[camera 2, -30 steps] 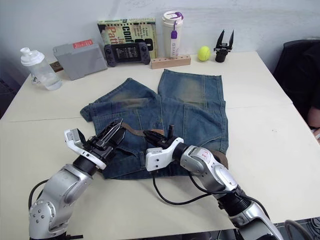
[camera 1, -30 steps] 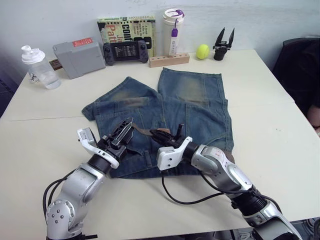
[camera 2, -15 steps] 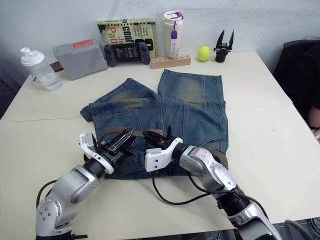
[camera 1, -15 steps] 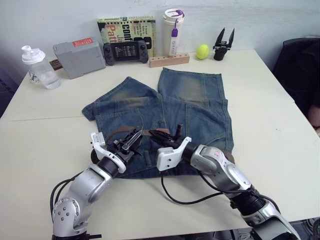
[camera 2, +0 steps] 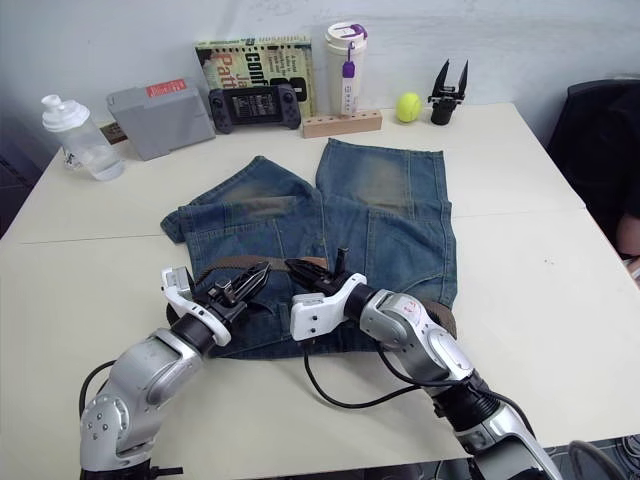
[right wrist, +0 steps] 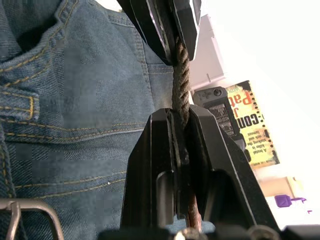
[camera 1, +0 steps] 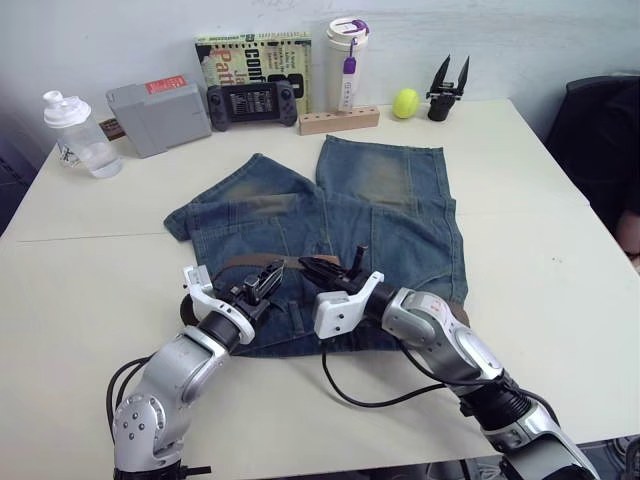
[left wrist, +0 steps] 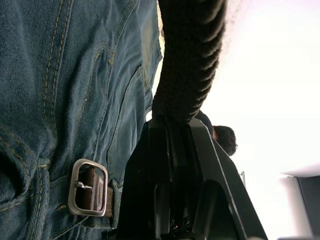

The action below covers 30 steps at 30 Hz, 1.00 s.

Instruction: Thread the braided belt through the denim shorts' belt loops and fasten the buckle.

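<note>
The denim shorts (camera 1: 350,225) are laid flat on the white tabletop (camera 1: 540,250), with the waistband nearest the robot and both legs pointing toward the far wall. The braided belt (camera 1: 262,263) is stretched across the waist area of the shorts, and one part of it is seen emerging at the waistband on the right side (camera 1: 455,312). The left end effector (camera 1: 262,285) is positioned over the waistband on the left, and its two black fingers are closed on the braided belt, as is shown in the left wrist view, where the woven strap (left wrist: 190,65) is clamped between them. The right end effector (camera 1: 322,270) is placed just beside it, and its fingers are likewise pressed together on the belt, the strap (right wrist: 180,85) being seen to run from between them up into the other gripper's fingers. The buckle (left wrist: 88,187) is seen lying against the denim close to the left end effector, with brown strap attached behind its frame.

Along the far edge of the tabletop a clear shaker bottle (camera 1: 78,135), a grey box (camera 1: 158,113), a handheld game console (camera 1: 251,102), a book (camera 1: 252,58), a white tumbler (camera 1: 345,62), a wooden block (camera 1: 338,121), a tennis ball (camera 1: 405,102) and a spare black gripper (camera 1: 447,88) are lined up.
</note>
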Tool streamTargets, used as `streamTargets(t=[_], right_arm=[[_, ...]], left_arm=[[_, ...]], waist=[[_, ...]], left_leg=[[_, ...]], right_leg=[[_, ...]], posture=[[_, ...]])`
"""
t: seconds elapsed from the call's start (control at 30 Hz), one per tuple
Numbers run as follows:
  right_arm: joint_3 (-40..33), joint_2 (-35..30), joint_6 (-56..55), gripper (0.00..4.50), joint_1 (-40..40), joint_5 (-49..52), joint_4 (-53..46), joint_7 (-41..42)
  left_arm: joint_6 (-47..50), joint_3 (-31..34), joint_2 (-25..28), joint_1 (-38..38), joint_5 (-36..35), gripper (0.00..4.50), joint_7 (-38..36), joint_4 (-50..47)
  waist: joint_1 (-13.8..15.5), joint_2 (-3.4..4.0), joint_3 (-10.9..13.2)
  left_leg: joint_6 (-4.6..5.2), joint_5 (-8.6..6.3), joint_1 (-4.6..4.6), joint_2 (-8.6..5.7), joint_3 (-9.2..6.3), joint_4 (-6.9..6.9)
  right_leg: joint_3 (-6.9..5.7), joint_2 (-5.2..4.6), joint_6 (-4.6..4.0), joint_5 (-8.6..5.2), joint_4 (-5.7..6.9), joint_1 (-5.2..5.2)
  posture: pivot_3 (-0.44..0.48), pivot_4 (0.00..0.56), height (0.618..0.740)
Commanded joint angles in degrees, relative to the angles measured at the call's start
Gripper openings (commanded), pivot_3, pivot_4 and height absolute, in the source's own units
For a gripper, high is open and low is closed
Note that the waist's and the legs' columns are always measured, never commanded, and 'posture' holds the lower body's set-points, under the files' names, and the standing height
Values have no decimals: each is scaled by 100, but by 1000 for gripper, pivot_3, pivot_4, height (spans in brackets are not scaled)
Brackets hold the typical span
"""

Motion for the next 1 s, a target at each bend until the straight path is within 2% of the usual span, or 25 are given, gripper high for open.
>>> streamTargets(t=[0.03,0.07,0.13,0.17,0.37,0.4,0.57,0.67,0.73,0.77,0.9,1.0], right_arm=[[-64,101,90,0,98,385,-416,240],[-79,113,114,0,109,424,-441,271],[-163,168,231,913,142,520,-475,282],[-190,186,273,1176,154,554,-485,292],[-672,263,1001,4168,325,1436,-623,638],[-882,197,1151,4344,357,1741,-711,772],[-1838,-218,2163,4344,579,3570,-1225,1708],[-2348,-474,3611,4344,719,4992,-1621,2249],[-2613,-792,4563,4344,818,5905,-1873,2652],[-2691,-933,4890,4344,848,6208,-1961,2757],[-2891,-1397,5774,4344,977,7080,-2210,2974],[-3016,-1439,5994,4344,988,7388,-2295,2835]], left_arm=[[-64,148,-61,-101,-53,96,-167,-15],[-54,151,-70,-105,-53,96,-177,-10],[-26,164,-82,-107,-53,0,-221,11],[-16,169,-84,-108,-53,0,-234,18],[60,483,131,77,-53,0,-477,88],[172,642,331,241,-53,0,-632,57],[855,1260,1322,1163,-53,0,-1647,-161],[1214,1380,1903,1682,150,0,-2193,-173],[1274,1383,2052,1819,240,0,-2440,-164],[1287,1366,2110,1842,305,0,-2521,-163],[1231,1215,2111,1890,642,0,-2609,-152],[1157,1180,2044,1924,772,0,-2625,-177]], waist=[[1,0,0],[2,0,0],[1,0,0],[0,0,0],[1,0,0],[-3,0,0],[-9,4,2],[-9,9,6],[-3,15,10],[6,16,10],[41,17,10],[32,17,11]], left_leg=[[0,0,0,0,0,0],[0,0,0,0,-1,0],[0,0,0,0,-1,0],[0,0,0,0,-1,0],[-1,-1,-1,3,-3,-1],[0,-1,-1,3,-3,-1],[0,-13,-2,25,-5,-6],[3,-20,-2,39,-7,-6],[10,-28,-1,45,-8,-6],[30,-39,-1,45,-8,-6],[37,-45,1,45,-7,-3],[33,-54,8,51,-5,-3]], right_leg=[[0,0,0,0,-1,0],[0,0,0,0,-2,1],[0,0,0,0,-2,1],[0,0,0,0,-2,1],[0,2,-1,0,-5,1],[0,2,-1,0,-5,2],[0,22,-9,-5,-17,2],[-1,35,-19,-10,-19,5],[-1,38,-100,-55,-19,6],[0,36,-111,-61,-19,7],[-3,35,-112,-61,-20,11],[-4,35,-112,-61,-20,11]], posture=[[0,150,708],[0,150,708],[0,150,708],[0,150,708],[0,150,708],[0,150,708],[0,150,708],[0,150,708],[0,150,708],[0,150,708],[0,150,708],[0,150,708]])
